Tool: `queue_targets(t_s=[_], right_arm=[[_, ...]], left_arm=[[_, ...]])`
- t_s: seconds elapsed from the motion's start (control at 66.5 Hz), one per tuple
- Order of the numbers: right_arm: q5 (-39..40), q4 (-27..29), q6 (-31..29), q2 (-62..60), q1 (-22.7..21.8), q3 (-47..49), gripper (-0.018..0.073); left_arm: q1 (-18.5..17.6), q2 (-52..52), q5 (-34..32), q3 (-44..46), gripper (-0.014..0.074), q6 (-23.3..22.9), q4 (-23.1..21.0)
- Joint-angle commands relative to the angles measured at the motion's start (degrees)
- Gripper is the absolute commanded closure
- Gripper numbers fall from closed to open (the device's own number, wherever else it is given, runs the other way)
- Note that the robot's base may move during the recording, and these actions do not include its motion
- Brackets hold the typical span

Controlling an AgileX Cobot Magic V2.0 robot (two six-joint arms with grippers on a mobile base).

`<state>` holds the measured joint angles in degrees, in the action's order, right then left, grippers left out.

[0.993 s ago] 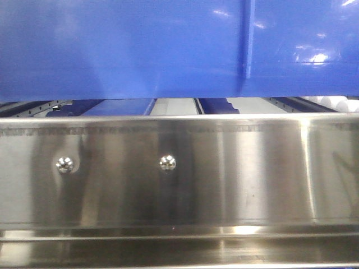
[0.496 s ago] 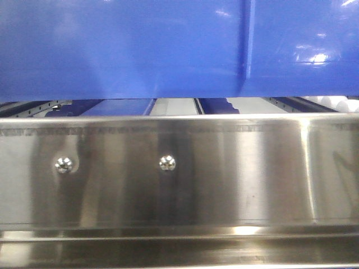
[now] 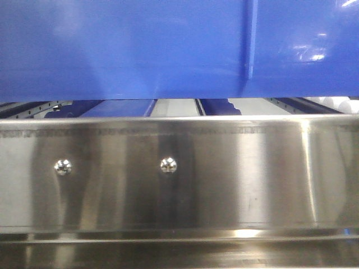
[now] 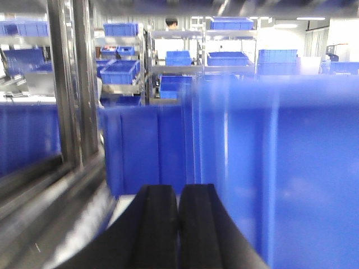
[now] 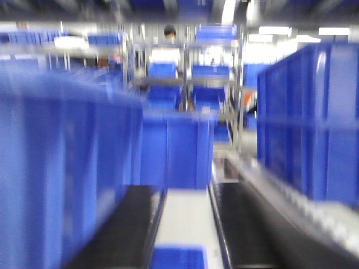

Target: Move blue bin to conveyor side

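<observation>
Your left end effector (image 4: 178, 189) is closed, its two black fingers pressed together with nothing between them. Your right end effector (image 5: 182, 189) looks open, with its black fingers well apart, though that view is badly blurred. The blue bin (image 3: 123, 50) sits between the two. Its glossy wall rises just right of the left end effector and just left of the right one. You cannot tell whether it touches either.

Close on the left of the left end effector stands a steel rack post (image 4: 73, 84). Straight ahead of that end effector, a second blue tote (image 4: 146, 148) blocks the way. Another tote (image 5: 175, 151) closes the lane ahead of the right end effector, and stacked totes (image 5: 314, 123) stand close on its right. A pale grey surface (image 5: 182, 216) shows between its fingers.

In the front view the bin's wall sits above a brushed steel panel (image 3: 179, 185) with two screws (image 3: 168, 165). Farther ahead, shelving (image 4: 230, 56) loaded with blue totes fills a brightly lit hall, where a person (image 4: 171, 23) stands.
</observation>
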<state>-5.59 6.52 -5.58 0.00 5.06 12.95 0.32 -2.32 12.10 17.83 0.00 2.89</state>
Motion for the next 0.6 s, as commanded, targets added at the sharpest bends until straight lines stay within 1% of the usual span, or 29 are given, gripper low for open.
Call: queue_targets(t_s=[0.0, 0.045, 0.06, 0.12, 0.135, 0.226, 0.256, 0.346, 0.391, 0.466, 0.526, 0.587], right_arm=[[0.0, 0.0, 0.0, 0.3, 0.1, 4.4, 0.0155], [0.0, 0.0, 0.0, 1.7, 0.1, 6.7, 0.0072], [0.0, 0.0, 0.0, 1.9, 0.1, 7.4, 0.0063], [0.5, 0.0, 0.0, 4.2, 0.1, 9.8, 0.0001], [0.7, 0.0, 0.0, 4.8, 0.1, 10.7, -0.0010], [1.0, 0.0, 0.0, 8.7, 0.1, 13.8, 0.0001], [1.3, 0.0, 0.0, 9.9, 0.3, 14.9, 0.0000], [2.2, 0.0, 0.0, 14.5, 1.0, 17.4, 0.0000], [2.8, 0.0, 0.0, 17.2, 1.3, 18.8, 0.0000], [2.6, 0.0, 0.0, 21.7, 1.9, 21.7, 0.0000], [0.4, 0.0, 0.0, 25.1, 2.8, 25.4, 0.0000], [-3.3, 0.0, 0.0, 29.1, 4.0, 29.8, 0.0000]], left_arm=[[0.0, -2.9, 4.1, 6.0, 0.0450, 0.0, 1.5], [0.0, -4.7, 5.0, 8.7, 0.0385, 0.0, 1.8], [0.0, -5.4, 5.3, 9.6, 0.0353, 0.0, 1.8], [0.0, -8.4, 6.1, 12.9, 0.0278, 0.0, 1.8], [0.0, -9.1, 6.2, 13.7, 0.0248, 0.0, 1.8], [0.0, -14.3, 6.6, 18.3, 0.0137, 0.0, 1.8], [-0.5, -15.6, 6.6, 19.4, 0.0097, 0.0, 1.8], [-2.5, -19.3, 6.6, 22.7, 0.0019, 0.0, 1.8], [-3.6, -21.1, 6.6, 24.4, 0.0004, 0.0, 1.8], [-5.0, -24.3, 6.6, 27.0, 0.0006, 0.0, 1.2], [-5.8, -26.9, 7.8, 29.8, 0.0008, 0.0, -1.1], [-6.2, -30.0, 11.5, 33.7, 0.0008, 0.0, -4.3]])
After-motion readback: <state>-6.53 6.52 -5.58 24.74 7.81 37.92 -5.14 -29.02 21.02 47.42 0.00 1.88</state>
